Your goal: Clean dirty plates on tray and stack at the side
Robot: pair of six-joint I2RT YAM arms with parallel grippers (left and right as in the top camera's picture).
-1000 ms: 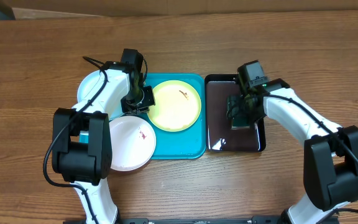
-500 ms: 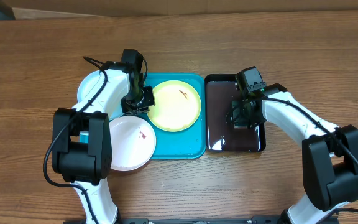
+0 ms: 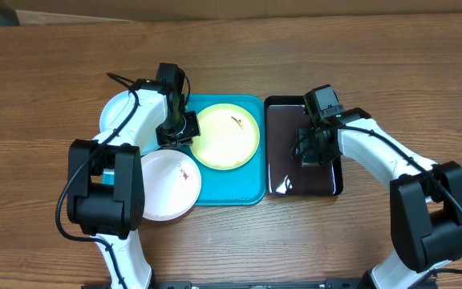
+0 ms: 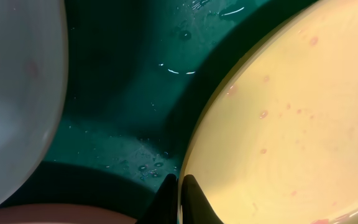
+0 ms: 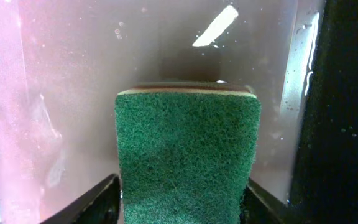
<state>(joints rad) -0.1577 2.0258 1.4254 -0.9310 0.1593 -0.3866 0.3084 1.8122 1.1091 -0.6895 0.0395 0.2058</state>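
The yellow-green-rimmed plate [image 3: 229, 136] lies in the teal tray [image 3: 235, 191] and has a small reddish smear near its top. My left gripper [image 3: 180, 131] is shut on its left rim; the left wrist view shows the closed fingers [image 4: 180, 190] pinching the plate's edge [image 4: 278, 118]. The white plate [image 3: 167, 186], with a red smear, overlaps the tray's front-left corner. The light blue plate [image 3: 117, 112] lies in the tray's back-left corner, partly under my left arm. My right gripper [image 3: 310, 152] is closing on a green sponge [image 5: 188, 149], fingers [image 5: 182, 202] at its sides.
The glossy black tray [image 3: 283, 120] stands right of the teal tray, and the sponge rests on its wet bottom [image 5: 73, 74]. A pale plate's edge [image 4: 11, 93] shows at the left of the left wrist view. Wooden table [image 3: 54, 48] lies all around.
My right gripper moved a little toward the front of the black tray, then stayed still. My left gripper and the plates have not moved.
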